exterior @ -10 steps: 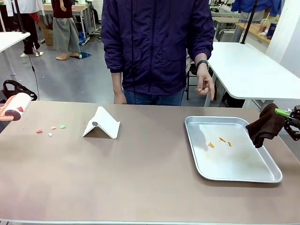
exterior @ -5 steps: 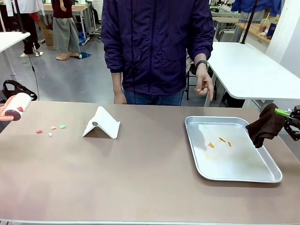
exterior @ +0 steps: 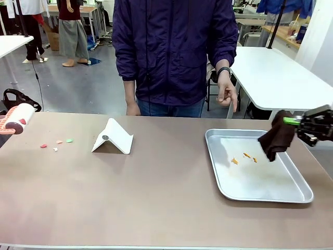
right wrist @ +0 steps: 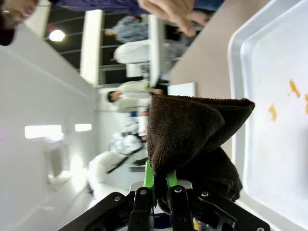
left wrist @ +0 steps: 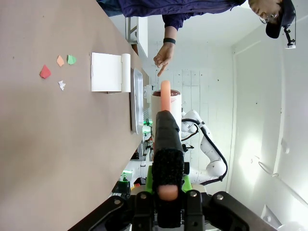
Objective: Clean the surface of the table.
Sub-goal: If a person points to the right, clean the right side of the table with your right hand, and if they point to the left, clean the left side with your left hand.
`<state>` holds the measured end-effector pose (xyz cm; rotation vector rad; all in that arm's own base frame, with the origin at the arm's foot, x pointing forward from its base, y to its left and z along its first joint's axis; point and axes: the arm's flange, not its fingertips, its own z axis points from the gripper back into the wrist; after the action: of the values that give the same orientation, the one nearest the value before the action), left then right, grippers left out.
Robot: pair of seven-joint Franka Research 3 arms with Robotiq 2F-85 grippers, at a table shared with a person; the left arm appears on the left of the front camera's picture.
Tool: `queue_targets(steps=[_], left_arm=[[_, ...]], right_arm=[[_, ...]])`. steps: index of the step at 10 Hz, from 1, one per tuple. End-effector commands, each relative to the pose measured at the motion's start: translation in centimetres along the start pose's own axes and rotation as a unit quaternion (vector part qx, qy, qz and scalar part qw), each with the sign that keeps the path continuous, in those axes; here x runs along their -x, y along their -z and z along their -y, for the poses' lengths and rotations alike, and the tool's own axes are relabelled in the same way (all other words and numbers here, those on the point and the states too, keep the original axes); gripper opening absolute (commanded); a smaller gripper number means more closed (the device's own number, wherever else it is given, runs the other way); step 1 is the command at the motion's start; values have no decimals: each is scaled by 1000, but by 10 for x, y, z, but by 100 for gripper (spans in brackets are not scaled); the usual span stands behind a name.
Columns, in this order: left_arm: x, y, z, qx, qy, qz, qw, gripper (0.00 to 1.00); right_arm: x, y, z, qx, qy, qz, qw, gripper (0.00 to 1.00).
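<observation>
Stretching wide across the near view is the table (exterior: 156, 208), taupe-brown, its near half bare. On the right lies a metal tray (exterior: 223, 192), flat on the top, with a few orange crumbs (exterior: 235, 161) towards its far side. And over that tray's far right corner is the right gripper (exterior: 291, 121), jaws clamped tight on a brown cloth (exterior: 276, 139) that hangs in a bunch well above the tray floor, right of the crumbs. Mid-left, a white folded stand (exterior: 113, 137) sits tent-like, and left of it a little scatter of coloured scraps (exterior: 56, 143). At the far left edge the left gripper (left wrist: 167, 180) is closed hard around the handle of a lint roller (exterior: 18, 117), held above the table. Beyond the far edge stands a person (exterior: 171, 52), one hand (exterior: 227, 94) hanging loose
</observation>
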<state>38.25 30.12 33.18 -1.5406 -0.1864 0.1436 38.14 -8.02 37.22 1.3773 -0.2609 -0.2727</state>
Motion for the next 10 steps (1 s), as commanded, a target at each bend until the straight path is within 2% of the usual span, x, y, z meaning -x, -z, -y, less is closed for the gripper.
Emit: queue_targets(steps=[1, 3, 4, 6, 7, 8, 10], left_arm=[[3, 0, 3, 10, 10, -2, 1000, 0], [3, 0, 3, 10, 10, -2, 1000, 0], [3, 0, 3, 10, 10, -2, 1000, 0], [3, 0, 3, 10, 10, -2, 1000, 0], [3, 0, 3, 10, 10, -2, 1000, 0], [3, 0, 3, 10, 10, -2, 1000, 0], [3, 0, 3, 10, 10, -2, 1000, 0]], right_arm=[[-12, 35, -15, 126, -43, -8, 991, 11], [-25, 65, -13, 271, -54, 34, 961, 11], [-29, 69, -9, 316, -47, 47, 946, 11], [-30, 66, -5, 374, -65, 63, 923, 11], [-31, 59, -3, 376, -66, 65, 922, 11], [-33, 52, 2, 401, -58, 63, 912, 11], [-39, 57, 11, 412, -55, 47, 908, 11]])
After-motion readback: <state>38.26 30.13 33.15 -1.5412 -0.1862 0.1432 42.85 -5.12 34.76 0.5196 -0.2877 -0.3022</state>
